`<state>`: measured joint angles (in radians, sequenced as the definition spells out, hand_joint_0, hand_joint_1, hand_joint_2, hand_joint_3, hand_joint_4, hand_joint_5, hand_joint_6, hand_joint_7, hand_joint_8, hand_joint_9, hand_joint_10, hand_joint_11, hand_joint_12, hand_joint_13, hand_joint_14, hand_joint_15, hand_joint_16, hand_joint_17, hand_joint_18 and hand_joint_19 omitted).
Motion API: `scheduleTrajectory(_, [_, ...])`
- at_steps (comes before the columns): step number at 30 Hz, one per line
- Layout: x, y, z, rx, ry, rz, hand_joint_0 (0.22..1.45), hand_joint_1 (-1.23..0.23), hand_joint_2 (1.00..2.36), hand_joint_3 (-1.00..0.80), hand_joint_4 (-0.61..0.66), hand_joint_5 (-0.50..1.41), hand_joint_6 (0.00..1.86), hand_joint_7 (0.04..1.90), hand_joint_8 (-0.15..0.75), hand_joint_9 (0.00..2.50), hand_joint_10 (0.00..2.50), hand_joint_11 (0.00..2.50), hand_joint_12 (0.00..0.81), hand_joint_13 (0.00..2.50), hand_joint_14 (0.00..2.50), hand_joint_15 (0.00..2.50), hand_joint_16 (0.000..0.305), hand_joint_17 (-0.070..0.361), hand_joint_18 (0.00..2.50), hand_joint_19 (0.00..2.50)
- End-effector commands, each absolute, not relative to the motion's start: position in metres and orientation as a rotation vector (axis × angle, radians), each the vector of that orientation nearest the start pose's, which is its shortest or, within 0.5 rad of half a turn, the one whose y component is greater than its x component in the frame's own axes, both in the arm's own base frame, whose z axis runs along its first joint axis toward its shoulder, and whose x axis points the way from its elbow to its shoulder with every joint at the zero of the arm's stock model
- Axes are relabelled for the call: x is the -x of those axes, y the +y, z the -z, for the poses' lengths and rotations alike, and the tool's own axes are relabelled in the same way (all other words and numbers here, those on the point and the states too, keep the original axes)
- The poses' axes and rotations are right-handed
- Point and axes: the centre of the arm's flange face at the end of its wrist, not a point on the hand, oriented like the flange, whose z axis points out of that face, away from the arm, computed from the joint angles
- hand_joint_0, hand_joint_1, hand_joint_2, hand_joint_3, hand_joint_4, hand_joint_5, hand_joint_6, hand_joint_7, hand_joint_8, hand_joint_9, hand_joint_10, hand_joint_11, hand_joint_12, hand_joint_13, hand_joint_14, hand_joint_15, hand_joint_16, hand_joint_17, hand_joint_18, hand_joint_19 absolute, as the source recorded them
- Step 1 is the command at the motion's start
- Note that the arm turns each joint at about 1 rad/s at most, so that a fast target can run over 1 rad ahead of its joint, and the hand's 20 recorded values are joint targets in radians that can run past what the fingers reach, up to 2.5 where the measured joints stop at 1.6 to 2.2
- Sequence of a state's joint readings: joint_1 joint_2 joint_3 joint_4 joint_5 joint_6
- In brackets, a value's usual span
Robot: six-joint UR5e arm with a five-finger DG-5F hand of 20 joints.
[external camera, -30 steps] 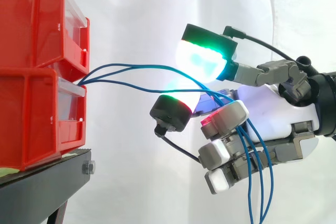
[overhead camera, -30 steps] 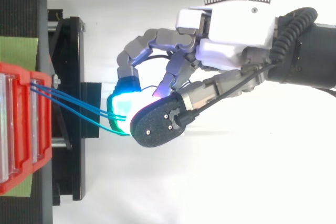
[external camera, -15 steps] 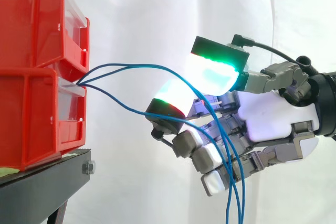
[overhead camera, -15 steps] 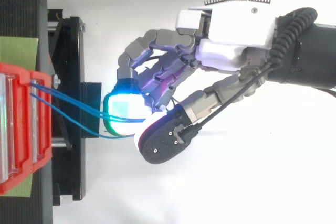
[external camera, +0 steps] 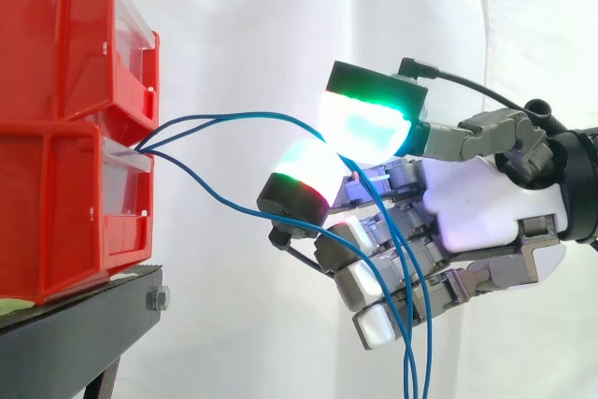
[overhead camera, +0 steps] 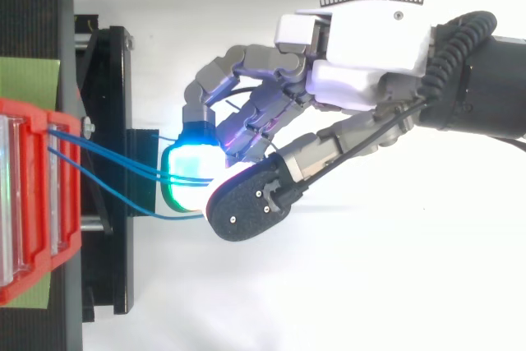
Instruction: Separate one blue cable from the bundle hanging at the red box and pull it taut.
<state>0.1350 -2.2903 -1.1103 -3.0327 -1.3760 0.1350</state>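
Beside the red box, the hand curls its glowing pads round two upper blue cables while a third cable sags below, so pulling risks dragging two, not one.

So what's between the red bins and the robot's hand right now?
Only the blue cables, clearest in the side view: two arch high and one sags lower from the red bins to the hand.
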Motion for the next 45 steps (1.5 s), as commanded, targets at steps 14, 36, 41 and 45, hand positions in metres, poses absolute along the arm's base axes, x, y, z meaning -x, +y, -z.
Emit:
scheduleTrajectory(14, [-0.755, -0.0501, -0.2691, -1.427, 1.209, -1.169, 0.54, -0.59, 1.0, -0.5, 0.11, -0.23, 0.93, 0.88, 0.322, 0.87, 0.01, 1.18, 0.39, 0.85, 0.02, 0.74, 0.057, 0.129, 0.67, 0.62])
scheduleTrajectory(36, [-0.7546, -0.0513, -0.2684, -1.429, 1.209, -1.167, 0.76, -0.83, 1.01, -0.42, -0.02, -0.23, 0.96, 0.91, 0.293, 0.93, 0.01, 1.2, 0.357, 0.93, 0.02, 0.75, 0.053, 0.118, 0.75, 0.59])
scheduleTrajectory(41, [-0.7547, -0.0503, -0.2684, -1.428, 1.209, -1.167, 0.77, -0.85, 1.0, -0.5, -0.03, -0.22, 0.96, 0.91, 0.286, 0.97, 0.01, 1.2, 0.357, 0.96, 0.03, 0.75, 0.051, 0.115, 0.77, 0.58])
scheduleTrajectory(45, [-0.7546, -0.0515, -0.2684, -1.429, 1.208, -1.166, 0.74, -0.85, 1.0, -0.5, -0.02, -0.21, 0.96, 0.91, 0.293, 0.99, 0.01, 1.2, 0.357, 0.97, 0.02, 0.76, 0.051, 0.114, 0.78, 0.58])
